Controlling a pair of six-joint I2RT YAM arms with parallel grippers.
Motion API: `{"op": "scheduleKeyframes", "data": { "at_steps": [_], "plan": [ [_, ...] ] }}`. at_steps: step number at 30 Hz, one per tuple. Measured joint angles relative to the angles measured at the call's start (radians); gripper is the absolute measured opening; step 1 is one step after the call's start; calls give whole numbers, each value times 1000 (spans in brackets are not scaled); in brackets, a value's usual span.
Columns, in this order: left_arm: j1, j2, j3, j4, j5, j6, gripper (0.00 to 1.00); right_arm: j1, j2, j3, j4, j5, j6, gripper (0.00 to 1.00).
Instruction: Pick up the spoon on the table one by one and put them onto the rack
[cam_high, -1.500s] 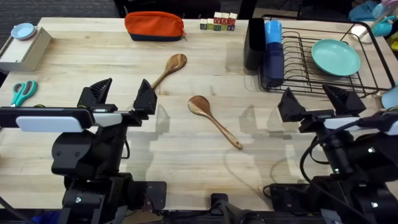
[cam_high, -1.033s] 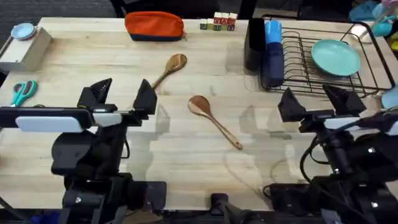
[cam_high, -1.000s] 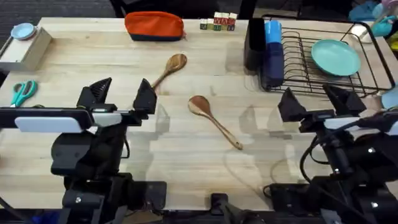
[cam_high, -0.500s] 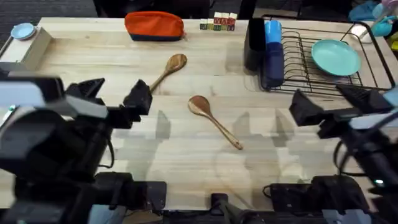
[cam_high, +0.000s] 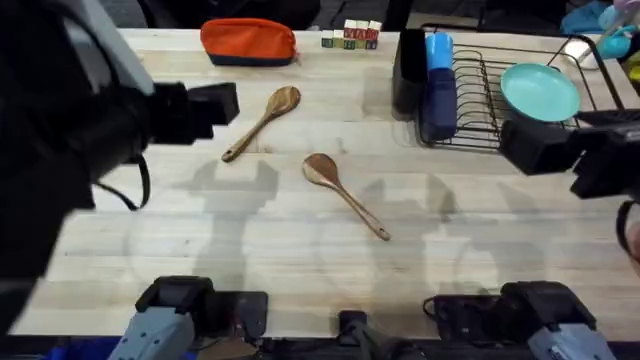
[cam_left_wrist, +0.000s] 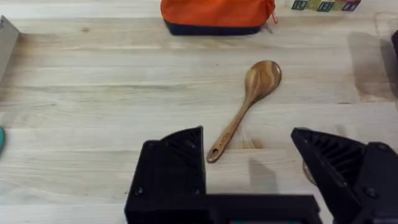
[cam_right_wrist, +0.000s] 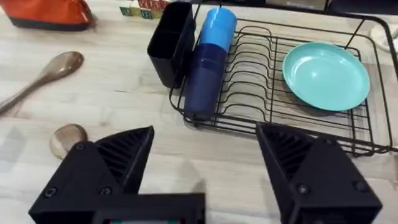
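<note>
small lettered blocks (cam_high: 350, 36) at the table's far edge, letters too blurred to read, no other writing legible

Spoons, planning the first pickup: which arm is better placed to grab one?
Probably the left. Its open pincer hangs high up, to the left of the far spoon; the right pincer faces the rack instead.

You see one spoon (cam_left_wrist: 246, 106) lying on the table (cam_left_wrist: 93, 106) just beyond your left gripper's (cam_left_wrist: 247, 167) spread fingers, below an orange pouch (cam_left_wrist: 216, 14).
</note>
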Motion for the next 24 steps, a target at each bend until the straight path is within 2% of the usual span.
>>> {"op": "scheduleKeyframes", "data": {
  "at_steps": [7, 24],
  "plan": [
    [0, 140, 119, -76, 1, 22, 869, 0, 68, 59, -23, -15, 3, 992],
    [0, 231, 131, -37, 41, 111, 870, 0, 68, 59, -24, -25, -74, 992]
  ]
}}
